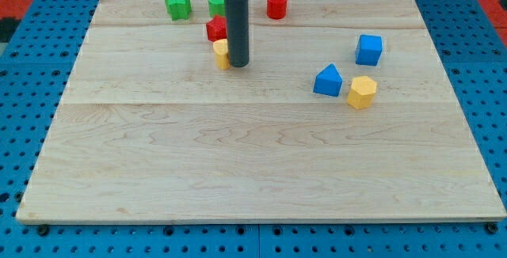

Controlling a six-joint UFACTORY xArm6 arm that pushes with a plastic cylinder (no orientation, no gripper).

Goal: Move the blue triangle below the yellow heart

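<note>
My tip [238, 64], a bare rod with no jaws, touches a yellow block [221, 53]. Blue triangle [328, 80] lies well apart at four o'clock, close beside another yellow block [362, 92]. Risk: which is the heart is unclear; pushing may drag its neighbour.

Blue triangle [327, 80] right-centre; yellow heart [221, 53] — upper-middle.

My tip [238, 65] touches a yellow block [221, 53] near the wooden board's [238, 171] top edge; blue triangle block [328, 80] sits right.
</note>
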